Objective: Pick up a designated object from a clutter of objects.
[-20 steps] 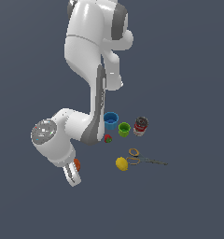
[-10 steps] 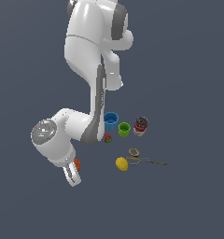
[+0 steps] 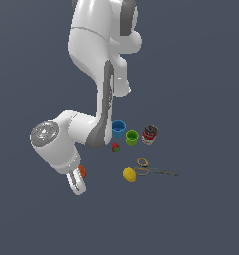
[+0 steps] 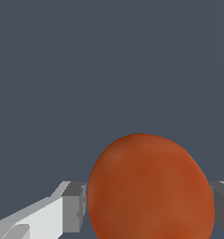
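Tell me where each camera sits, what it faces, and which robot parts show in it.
Exterior view: off the arm, looking at most of the white arm and the clutter: blue cup, green cup, can, strawberry, lemon, scissors.
Wrist view: on the wrist, facing down between the fingers at the orange ball, which they flank.
Shared: the hand and the orange ball.
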